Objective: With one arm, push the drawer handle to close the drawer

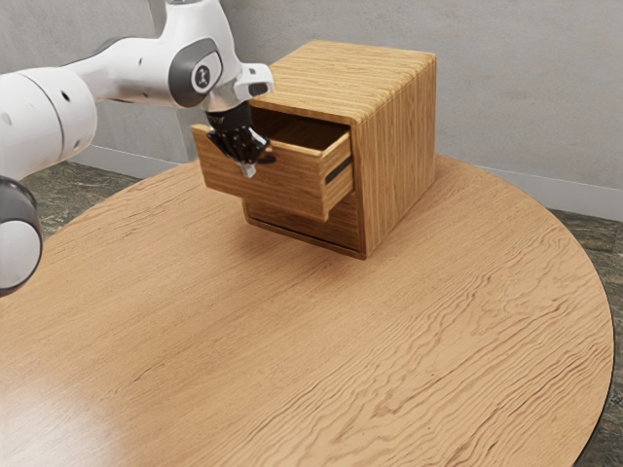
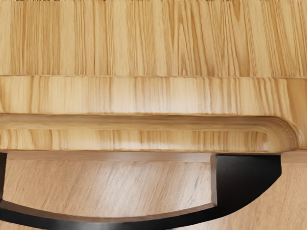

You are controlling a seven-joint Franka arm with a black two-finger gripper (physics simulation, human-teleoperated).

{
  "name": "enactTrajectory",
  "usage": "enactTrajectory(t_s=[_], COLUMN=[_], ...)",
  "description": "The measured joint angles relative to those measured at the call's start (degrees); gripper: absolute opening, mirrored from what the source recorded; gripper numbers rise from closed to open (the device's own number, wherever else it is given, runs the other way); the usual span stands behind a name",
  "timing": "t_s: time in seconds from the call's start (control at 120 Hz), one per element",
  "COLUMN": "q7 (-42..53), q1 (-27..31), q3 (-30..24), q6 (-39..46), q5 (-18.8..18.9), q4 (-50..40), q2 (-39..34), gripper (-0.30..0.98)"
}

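Observation:
My gripper (image 1: 247, 167) is at the front of the pulled-out upper drawer (image 1: 297, 185), near the middle of its front panel, pointing down. How its fingers stand cannot be told. The drawer juts out of the wooden cabinet (image 1: 401, 146), its inside partly visible behind the front panel. In the wrist view a black curved handle (image 2: 247, 179) bows out from a pale wooden edge (image 2: 144, 139). Whether the gripper touches the handle is hidden by the hand's dark parts.
Below the open drawer, the cabinet's lower front (image 1: 316, 228) lies in shade. The cabinet stands toward the far side of a round wooden table (image 1: 321, 360). Grey walls rise behind it, and the white arm comes in from the exterior view's left.

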Motion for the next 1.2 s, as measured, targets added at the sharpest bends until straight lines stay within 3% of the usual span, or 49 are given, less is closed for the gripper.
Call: enactTrajectory(t_s=[0.775, 1.2], q7=[0.3, 0.8], q1=[3.8, 6.0], q3=[-4.5, -7.8], q6=[-0.4, -0.2], q5=[0.4, 0.6], q4=[11.0, 20.5], q2=[6.7, 14.0], gripper=[-0.10, -0.10])
